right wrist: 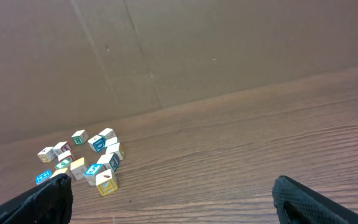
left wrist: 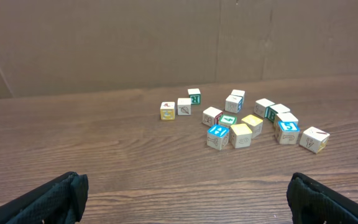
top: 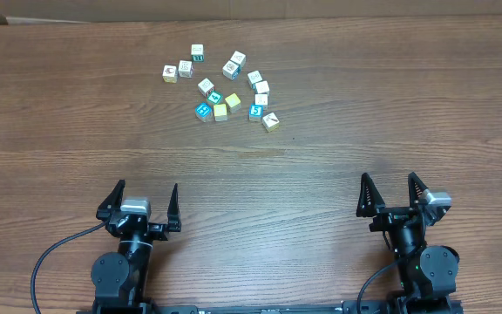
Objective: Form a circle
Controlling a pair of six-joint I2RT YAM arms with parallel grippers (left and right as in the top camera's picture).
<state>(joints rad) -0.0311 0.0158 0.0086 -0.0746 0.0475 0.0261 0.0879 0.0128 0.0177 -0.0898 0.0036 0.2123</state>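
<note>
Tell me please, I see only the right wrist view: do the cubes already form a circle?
Observer: No. From overhead the cubes lie as a loose scatter, with no closed ring.
Operator: Is the left pincer busy?
Observer: No. The left pincer is open and empty, at the near side of the table, well apart from the cubes.
Operator: Which pincer is closer to them?
Observer: The left one. The right pincer, also open, is farther off to the side.
</note>
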